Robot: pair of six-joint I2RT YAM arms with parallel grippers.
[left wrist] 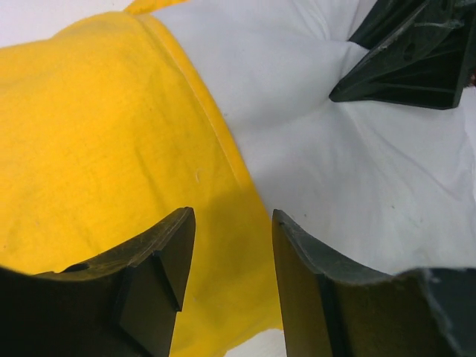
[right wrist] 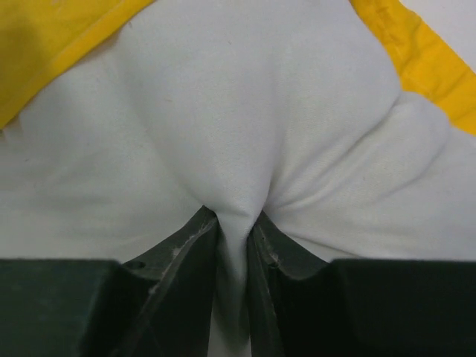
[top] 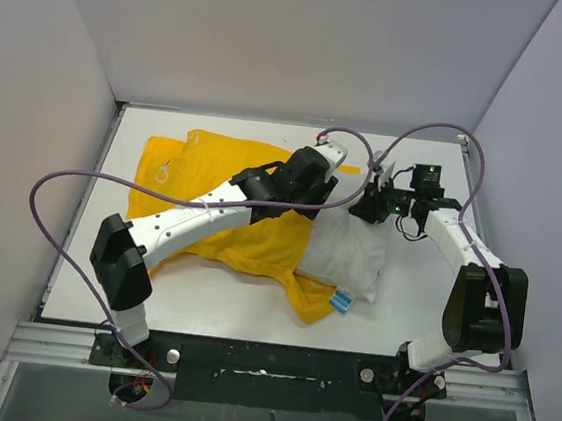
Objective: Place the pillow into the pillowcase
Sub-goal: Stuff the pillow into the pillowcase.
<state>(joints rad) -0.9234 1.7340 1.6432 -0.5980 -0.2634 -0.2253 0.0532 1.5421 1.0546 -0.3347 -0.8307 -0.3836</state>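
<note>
Pillow is white and puffy, and it lies on the table. One side of the pillow is tucked under the yellow pillowcase. The rest of it sticks out bare. The pillowcase spreads away from the pillow toward my left side, all wrinkled.

My right gripper is at the far edge of the pillow. Its two fingers are pressed close together, and a fold of the white pillow cloth is pinched between them. The cloth puckers up around that spot.

My left gripper is just beside my right one, over the place where the yellow hem of the pillowcase crosses the pillow. Its fingers are spread apart. I see the yellow hem in the gap between them, but it is not squeezed. I cannot tell if the fingertips touch the cloth.

A small blue tag sits by the near corner of the pillow.
</note>
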